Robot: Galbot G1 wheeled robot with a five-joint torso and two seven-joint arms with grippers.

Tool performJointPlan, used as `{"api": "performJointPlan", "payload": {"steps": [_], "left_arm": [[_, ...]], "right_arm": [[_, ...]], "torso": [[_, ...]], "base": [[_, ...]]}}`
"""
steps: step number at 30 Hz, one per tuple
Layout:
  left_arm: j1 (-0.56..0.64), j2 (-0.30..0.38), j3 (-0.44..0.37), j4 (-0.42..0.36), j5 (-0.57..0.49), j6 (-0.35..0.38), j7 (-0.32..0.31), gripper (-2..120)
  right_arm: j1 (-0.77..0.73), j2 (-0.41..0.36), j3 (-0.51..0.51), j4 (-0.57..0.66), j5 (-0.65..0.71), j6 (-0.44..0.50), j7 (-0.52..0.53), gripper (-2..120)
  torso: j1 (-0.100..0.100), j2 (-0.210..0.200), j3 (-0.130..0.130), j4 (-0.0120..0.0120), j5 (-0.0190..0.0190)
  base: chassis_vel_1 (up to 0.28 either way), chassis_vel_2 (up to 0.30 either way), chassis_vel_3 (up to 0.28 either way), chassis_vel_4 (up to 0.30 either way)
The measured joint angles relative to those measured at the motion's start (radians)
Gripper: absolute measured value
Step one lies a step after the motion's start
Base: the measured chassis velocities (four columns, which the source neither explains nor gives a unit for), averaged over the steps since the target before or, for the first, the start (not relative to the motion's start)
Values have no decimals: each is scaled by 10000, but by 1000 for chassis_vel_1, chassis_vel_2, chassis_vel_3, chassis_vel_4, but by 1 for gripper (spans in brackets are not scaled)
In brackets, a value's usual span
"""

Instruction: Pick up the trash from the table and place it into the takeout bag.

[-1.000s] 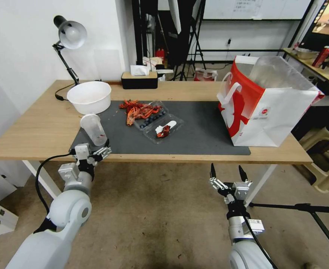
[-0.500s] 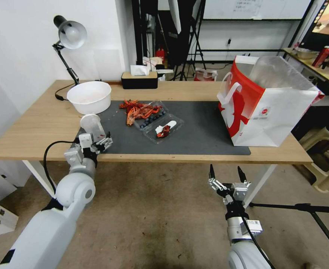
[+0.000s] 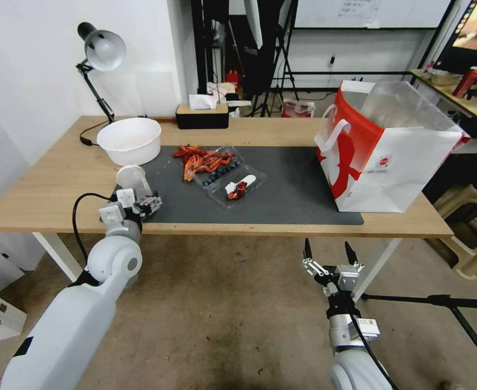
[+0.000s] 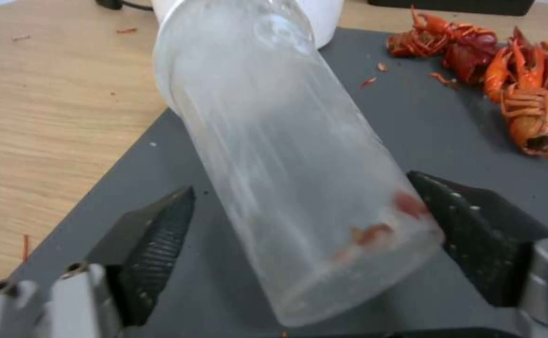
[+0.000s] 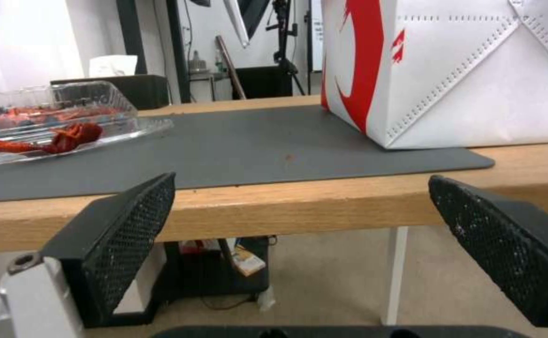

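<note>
A clear plastic cup (image 3: 133,183) leans at the near left corner of the dark mat (image 3: 282,200), with red bits inside its base (image 4: 374,232). My left gripper (image 3: 139,202) is open around the cup's lower end (image 4: 299,188); one finger (image 4: 474,225) is at the cup's wall, the other (image 4: 155,244) stands apart from it. Red crayfish shells (image 3: 198,158) and clear trays (image 3: 230,181) lie mid-mat. The red-and-white takeout bag (image 3: 390,151) stands open at the right. My right gripper (image 3: 328,252) hangs open below the table's front edge (image 5: 302,180).
A white bowl (image 3: 129,140) sits behind the cup. A black tissue box (image 3: 201,115) and a grey desk lamp (image 3: 102,51) stand at the back of the table (image 3: 43,189). A stool (image 3: 466,216) and a tripod leg (image 3: 444,300) are on the right.
My left arm has reached forward onto the table, bringing its open fingers around the cup's base. The right gripper has barely moved.
</note>
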Motion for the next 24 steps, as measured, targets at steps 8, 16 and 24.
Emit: {"api": "performJointPlan", "payload": {"steps": [8,16,24], "left_arm": [[-28,20,20,24,-67,98,-45,59],[60,96,-8,18,34,85,61,54],[364,366,15,37,1247,-1612,1942,54]], "right_arm": [[-9,7,14,-42,-16,38,5,100],[-19,23,16,-75,-40,61,10,100],[-12,44,15,-92,-57,68,12,100]], "torso": [[0,0,0,0,0],[0,1,-1,-1,1],[0,0,0,2,-3]], "base": [[0,0,0,0],[0,0,0,0],[0,0,0,0]]}}
